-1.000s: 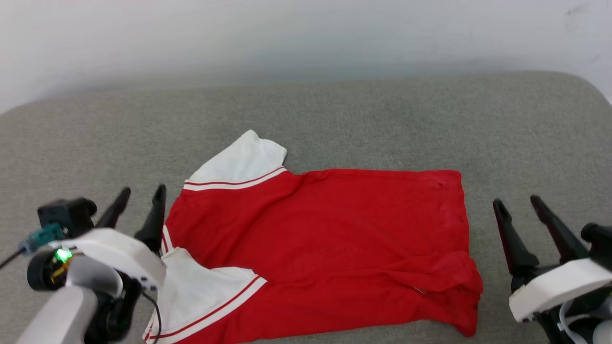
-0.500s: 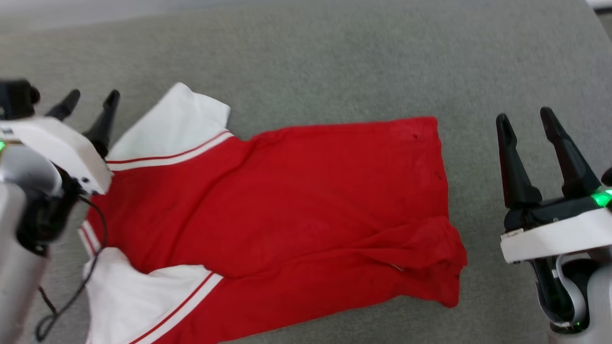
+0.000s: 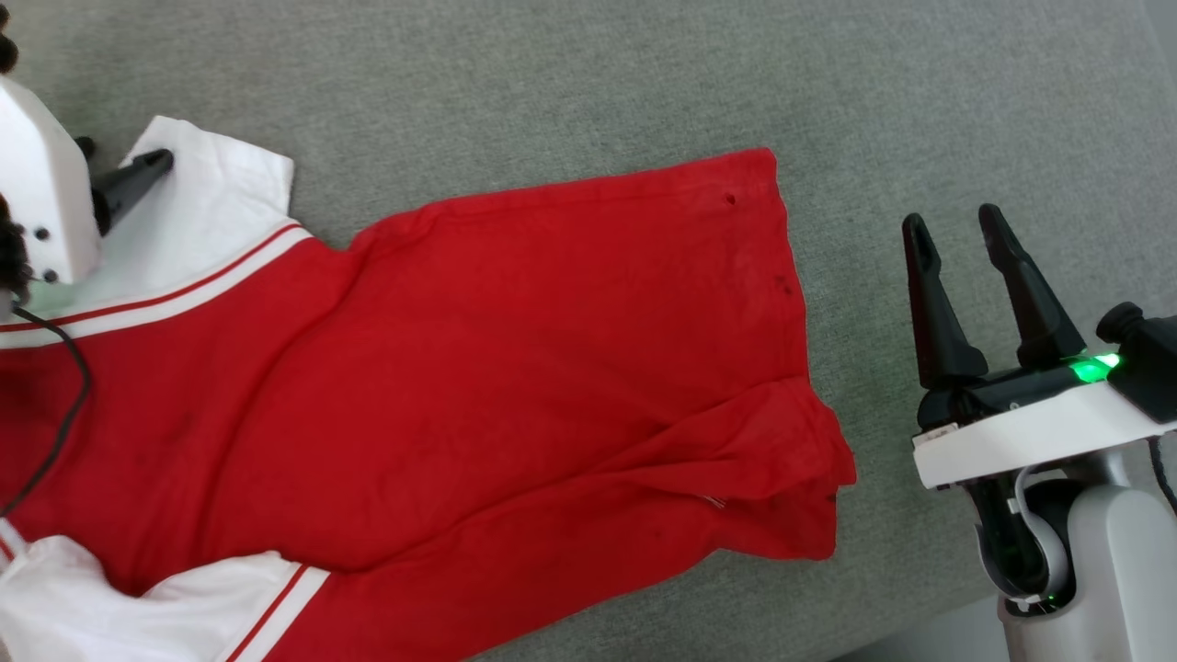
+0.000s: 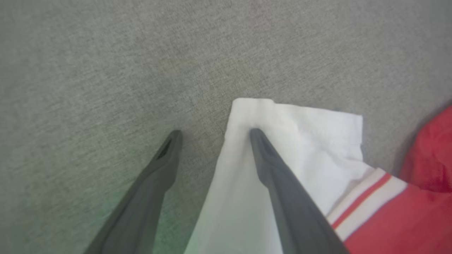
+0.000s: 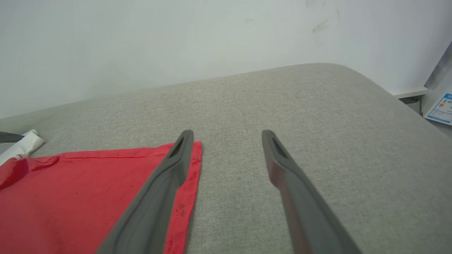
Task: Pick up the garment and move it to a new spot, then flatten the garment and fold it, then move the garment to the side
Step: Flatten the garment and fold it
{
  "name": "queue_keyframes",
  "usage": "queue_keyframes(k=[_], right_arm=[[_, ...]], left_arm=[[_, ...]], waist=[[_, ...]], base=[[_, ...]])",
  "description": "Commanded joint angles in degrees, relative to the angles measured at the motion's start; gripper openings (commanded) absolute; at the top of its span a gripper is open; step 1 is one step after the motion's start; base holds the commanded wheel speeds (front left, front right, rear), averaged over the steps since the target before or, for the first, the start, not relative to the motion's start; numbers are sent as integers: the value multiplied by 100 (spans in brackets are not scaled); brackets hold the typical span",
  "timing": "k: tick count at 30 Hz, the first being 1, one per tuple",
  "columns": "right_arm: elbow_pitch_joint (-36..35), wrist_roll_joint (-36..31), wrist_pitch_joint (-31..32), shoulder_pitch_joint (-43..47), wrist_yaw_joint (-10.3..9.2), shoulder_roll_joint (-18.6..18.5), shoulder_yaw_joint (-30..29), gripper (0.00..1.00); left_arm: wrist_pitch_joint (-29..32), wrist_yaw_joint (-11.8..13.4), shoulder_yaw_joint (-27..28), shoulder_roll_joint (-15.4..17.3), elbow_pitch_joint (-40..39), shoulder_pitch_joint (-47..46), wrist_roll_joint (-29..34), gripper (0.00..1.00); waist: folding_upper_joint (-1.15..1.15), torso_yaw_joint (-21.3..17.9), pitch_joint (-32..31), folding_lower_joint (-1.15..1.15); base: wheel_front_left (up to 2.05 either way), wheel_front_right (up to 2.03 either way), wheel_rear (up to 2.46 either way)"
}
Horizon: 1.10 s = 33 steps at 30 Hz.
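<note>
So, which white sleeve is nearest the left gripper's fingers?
The far sleeve, at the head view's upper left: one left gripper finger overlaps it. The near sleeve lies apart.

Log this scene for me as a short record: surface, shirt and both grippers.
surface: grey fabric
shirt: red, spread on the surface, rumpled near the hem
left gripper: open, straddling the edge of the white sleeve
right gripper: open, empty, beside the hem

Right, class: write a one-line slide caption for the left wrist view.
Open left end effector at the garment sleeve: one finger over white cloth, the other over grey surface.
</note>
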Motion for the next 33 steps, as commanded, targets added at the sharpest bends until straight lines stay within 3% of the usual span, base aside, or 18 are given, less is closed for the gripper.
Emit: queue_keyframes(k=[1,3,6,9,17,20,26,33], right_arm=[[44,48,-56,-120,-2,37,36,100],[124,107,-105,-135,-3,46,69,100],[241,159,-158,-189,-3,50,90,100],[344,233,-122,-224,-2,33,102,100],[697,907,481,-418,-2,-299,81,100],[1198,1289,1232,-785,-2,-721,82,100],[1816,1674,2277,-1365,-2,-1162,307,100],[2463,1835,3581,-2140,-2,-1467,663,100]], left_arm=[[280,-22,-129,-1,36,12,-57,100],[723,33,-275,-5,98,30,-139,100],[1273,211,-470,-44,160,166,-250,0],[1290,341,-480,-138,105,238,-281,0],[468,451,-242,-369,19,60,-116,0],[-31,457,-158,-574,-130,-119,6,0],[-470,406,-215,-899,-370,-225,139,0],[-766,285,-368,-1192,-644,-280,242,0]], waist=[[0,-133,142,-1],[0,-174,187,-1],[0,-211,209,-1],[0,-209,189,-1],[0,84,-52,-1],[0,437,-210,-1],[0,927,-294,-1],[0,1498,-144,-1]], base=[[0,0,0],[0,0,0],[0,0,0],[0,0,0],[0,0,0],[0,0,0],[0,0,0],[0,0,0]])
